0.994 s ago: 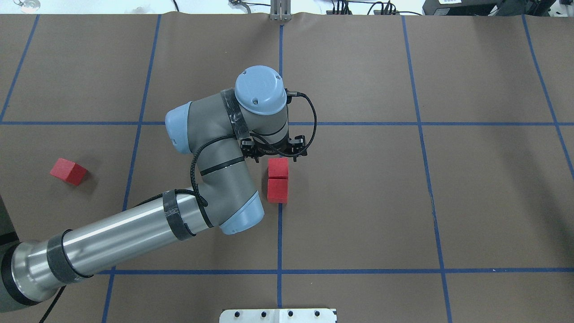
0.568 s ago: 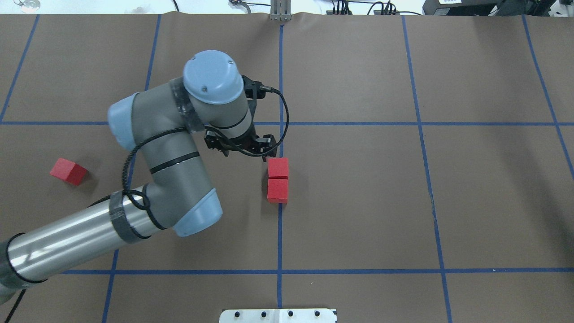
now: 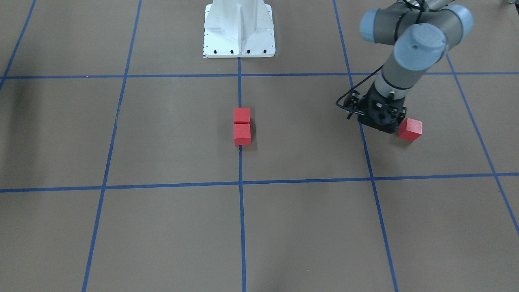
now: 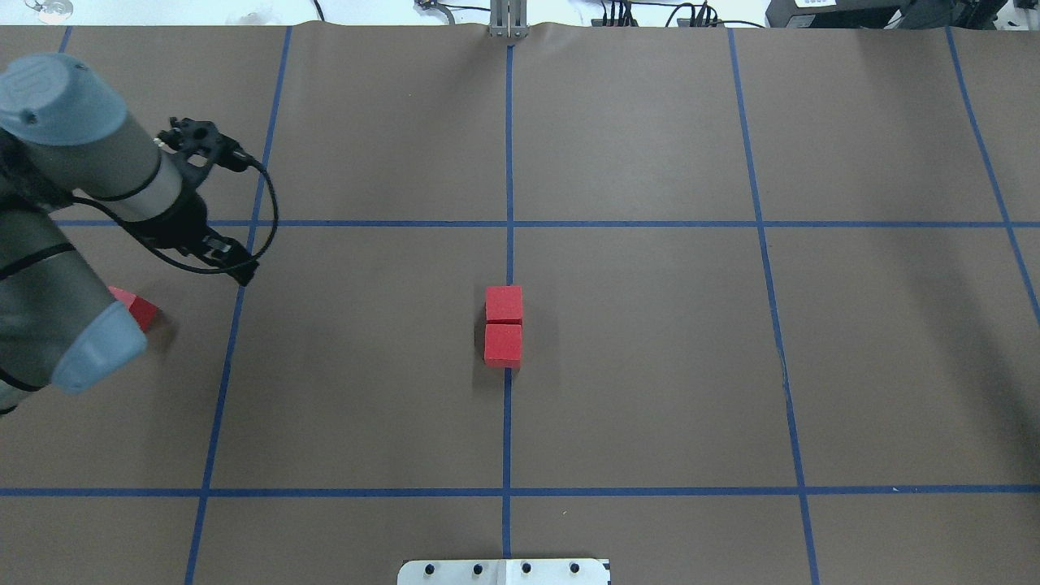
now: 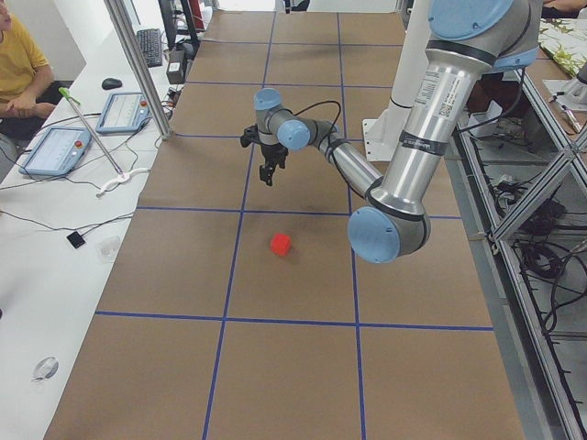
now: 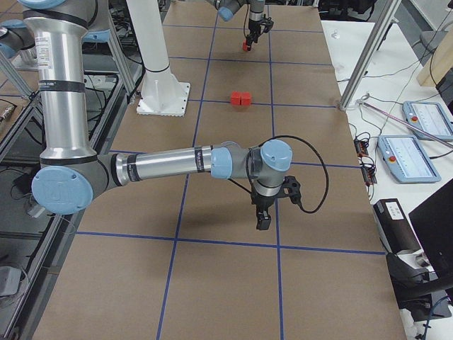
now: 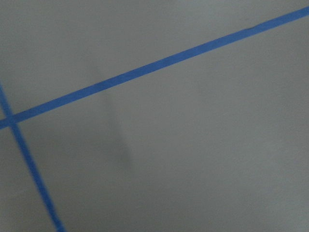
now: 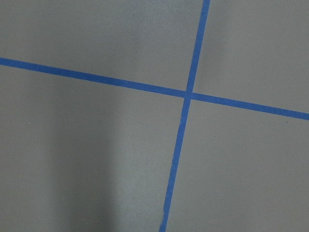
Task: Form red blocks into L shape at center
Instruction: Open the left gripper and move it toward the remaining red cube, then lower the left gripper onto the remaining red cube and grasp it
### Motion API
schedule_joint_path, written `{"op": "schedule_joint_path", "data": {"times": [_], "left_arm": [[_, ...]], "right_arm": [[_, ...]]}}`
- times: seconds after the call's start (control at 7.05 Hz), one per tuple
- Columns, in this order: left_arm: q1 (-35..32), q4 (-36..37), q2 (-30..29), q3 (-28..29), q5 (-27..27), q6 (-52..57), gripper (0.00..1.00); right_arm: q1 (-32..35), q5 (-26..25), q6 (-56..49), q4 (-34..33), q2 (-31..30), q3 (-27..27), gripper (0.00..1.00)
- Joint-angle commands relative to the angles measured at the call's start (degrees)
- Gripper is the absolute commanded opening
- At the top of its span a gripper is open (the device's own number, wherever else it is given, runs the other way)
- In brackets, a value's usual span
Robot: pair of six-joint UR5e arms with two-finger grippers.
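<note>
A brown desk [image 3: 162, 134] taped into blue squares fills the frame. The left arm [image 3: 401, 69] reaches down at the upper right, and its left gripper [image 3: 380, 121] hangs just beside one red block [image 3: 410, 129]. Its jaws are spread. The right gripper [image 6: 262, 218] hangs over bare desk, jaws likewise spread. Mid-frame, two red blocks [image 3: 242, 134] touch end to end on the centre tape line [image 3: 240, 166].

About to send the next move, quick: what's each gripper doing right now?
Left gripper: open; the loose red block lies beside it, not held.
Right gripper: open; only a side camera shows it.
</note>
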Motion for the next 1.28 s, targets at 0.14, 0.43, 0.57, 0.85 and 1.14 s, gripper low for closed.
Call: {"op": "schedule_joint_path", "data": {"times": [0.14,0.43,0.57,0.85,1.14], "left_arm": [[-4.96,-5.29,12.43,0.15,-1.18,8.89,1.00],[-4.87,-12.03,15.35,1.29,-1.18,-2.15,0.99],[-4.70,-18.85,15.62,5.39,-1.10,-4.63,0.99],[-4.35,-28.65,15.54,9.73,-1.18,-11.65,0.99],[-4.17,-28.68,15.36,9.56,-1.18,-12.30,0.99]], "right_arm": [[0.00,-0.09,0.00,0.00,0.00,-0.09,0.99],[0.00,0.00,0.00,0.00,0.00,-0.09,0.99],[0.00,0.00,0.00,0.00,0.00,-0.09,0.99],[0.00,0.00,0.00,0.00,0.00,-0.09,0.99],[0.00,-0.09,-0.09,0.00,0.00,-0.09,0.99]]}}
